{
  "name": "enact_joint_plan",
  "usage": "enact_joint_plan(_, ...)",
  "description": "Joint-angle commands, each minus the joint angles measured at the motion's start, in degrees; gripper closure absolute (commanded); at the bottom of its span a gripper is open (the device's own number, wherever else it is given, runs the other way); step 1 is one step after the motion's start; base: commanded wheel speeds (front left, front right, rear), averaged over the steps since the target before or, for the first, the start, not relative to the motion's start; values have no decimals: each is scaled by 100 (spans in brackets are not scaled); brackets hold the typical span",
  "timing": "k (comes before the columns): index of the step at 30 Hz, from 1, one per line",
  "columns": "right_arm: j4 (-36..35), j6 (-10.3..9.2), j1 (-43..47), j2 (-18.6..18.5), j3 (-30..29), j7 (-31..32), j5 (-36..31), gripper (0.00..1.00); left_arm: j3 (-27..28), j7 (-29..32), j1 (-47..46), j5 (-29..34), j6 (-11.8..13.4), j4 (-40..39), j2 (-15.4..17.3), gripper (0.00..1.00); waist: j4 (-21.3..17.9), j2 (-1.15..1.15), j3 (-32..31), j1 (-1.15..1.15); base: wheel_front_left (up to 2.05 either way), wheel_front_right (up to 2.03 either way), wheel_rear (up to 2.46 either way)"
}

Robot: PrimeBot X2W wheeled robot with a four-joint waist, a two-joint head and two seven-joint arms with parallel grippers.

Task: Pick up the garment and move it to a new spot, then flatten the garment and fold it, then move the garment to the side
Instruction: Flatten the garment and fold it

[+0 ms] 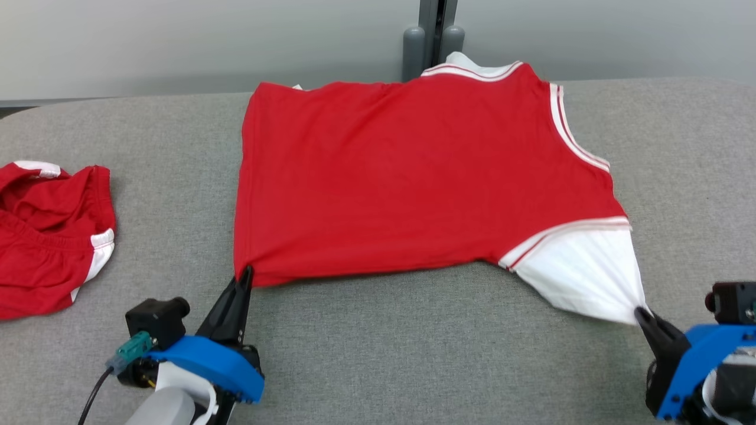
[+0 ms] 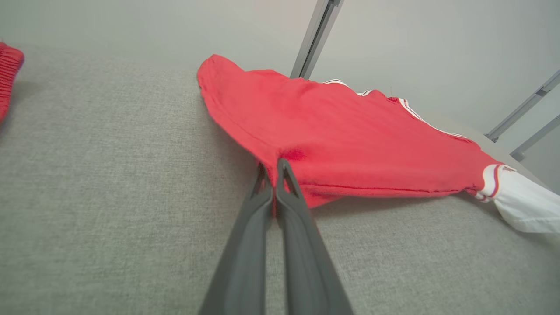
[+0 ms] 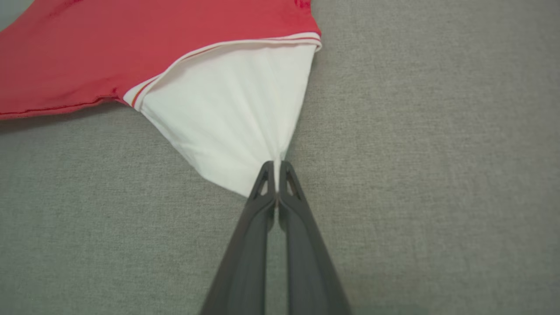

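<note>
A red garment (image 1: pixel 413 177) with white-striped trim lies spread across the grey table, with a white panel (image 1: pixel 585 271) at its near right corner. My left gripper (image 1: pixel 244 275) is shut on the near left red corner (image 2: pixel 288 159), fingers pinched together (image 2: pixel 274 168). My right gripper (image 1: pixel 641 313) is shut on the tip of the white panel (image 3: pixel 236 118), which is pulled taut into a point at the fingertips (image 3: pixel 275 168). The near hem between the two grips is slightly lifted and casts a shadow.
A second red garment (image 1: pixel 47 230) with white patches lies crumpled at the table's left edge. Grey posts (image 1: pixel 434 41) stand behind the table's far edge against a pale wall. The grey table (image 1: pixel 413 354) stretches bare in front of the garment.
</note>
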Motion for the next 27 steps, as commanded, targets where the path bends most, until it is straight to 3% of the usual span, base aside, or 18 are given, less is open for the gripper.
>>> enact_joint_plan(1, -277, -1, 229, 63, -100, 190, -48, 100, 11, -15, 130, 34, 42, -44, 72, 100, -19, 0, -35, 2, 0, 0, 0)
enact_joint_plan(6, -1205, -1, 937, 357, -193, 1042, -10, 100, -138, 308, 427, 132, 215, -239, 343, 100, -81, 0, -85, 2, 0, 0, 0)
enact_joint_plan(13, -1790, -1, 1506, 489, -223, 1766, 196, 100, -291, 958, 906, 81, 510, -799, 710, 100, -177, 0, -100, 2, 0, 0, 0)
enact_joint_plan(22, -2094, -1, 1924, 497, -204, 2166, 651, 100, -334, 1802, 1544, -146, 954, -1925, 1194, 100, -196, 0, -55, 2, 0, 0, 0)
enact_joint_plan(27, -2395, -1, 2091, 494, -214, 2256, 663, 100, -311, 1942, 1714, -94, 1176, -2473, 1373, 100, -142, 0, -50, 2, 0, 0, 0)
